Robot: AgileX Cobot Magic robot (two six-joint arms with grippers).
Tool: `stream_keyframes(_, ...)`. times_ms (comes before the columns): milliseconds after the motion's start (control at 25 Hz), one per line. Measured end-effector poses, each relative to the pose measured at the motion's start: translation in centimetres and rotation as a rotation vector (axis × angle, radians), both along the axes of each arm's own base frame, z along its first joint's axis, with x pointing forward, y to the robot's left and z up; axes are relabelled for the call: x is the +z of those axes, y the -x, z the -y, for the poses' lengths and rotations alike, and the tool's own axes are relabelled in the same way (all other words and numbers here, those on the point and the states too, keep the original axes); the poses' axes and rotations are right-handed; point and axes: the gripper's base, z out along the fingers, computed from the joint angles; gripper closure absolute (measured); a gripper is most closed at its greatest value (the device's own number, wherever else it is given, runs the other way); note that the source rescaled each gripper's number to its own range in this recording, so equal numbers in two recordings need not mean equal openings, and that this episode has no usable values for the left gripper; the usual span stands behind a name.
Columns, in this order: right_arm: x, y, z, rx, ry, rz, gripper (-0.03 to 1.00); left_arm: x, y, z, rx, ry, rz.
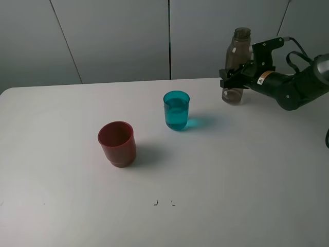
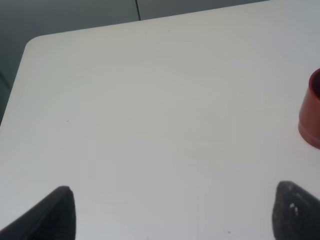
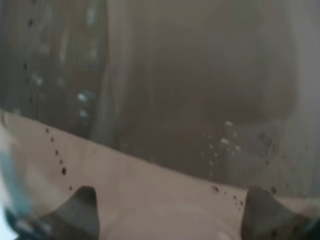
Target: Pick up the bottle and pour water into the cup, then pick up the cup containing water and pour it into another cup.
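The right hand (image 1: pixel 231 80) is clamped around the middle of the upright bottle (image 1: pixel 239 51).

Glossy black arm (image 1: pixel 288 88), black claw (image 1: pixel 229 80), looped cable (image 1: pixel 297 53), orange label (image 1: pixel 263 78)

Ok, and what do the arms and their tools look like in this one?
The right arm is glossy black with rounded links, a looping black cable and a small orange-and-white label; the right tool is black too. Of the left tool only two matte black fingertips show.
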Motion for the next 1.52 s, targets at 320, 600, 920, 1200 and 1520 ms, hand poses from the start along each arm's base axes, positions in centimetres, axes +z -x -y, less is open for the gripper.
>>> stream_keyframes(320, 0.3, -0.2, 0.2, -0.012, 0.006, 0.033, 0.94, 0.0, 0.0, 0.0, 0.0, 0.0, 0.0)
stream_keyframes(600, 0.3, -0.3, 0.9, -0.048, -0.008, 0.034, 0.94, 0.0, 0.0, 0.0, 0.0, 0.0, 0.0)
stream_keyframes(920, 0.1, -0.3, 0.9, -0.053, 0.003, 0.01, 0.94, 0.0, 0.0, 0.0, 0.0, 0.0, 0.0)
stream_keyframes(1200, 0.0, -0.2, 0.9, -0.055, 0.006, 0.002, 0.94, 0.0, 0.0, 0.0, 0.0, 0.0, 0.0)
stream_keyframes(1520, -0.7, -0.2, 1.0, -0.059, -0.003, -0.021, 0.94, 0.0, 0.0, 0.0, 0.0, 0.0, 0.0)
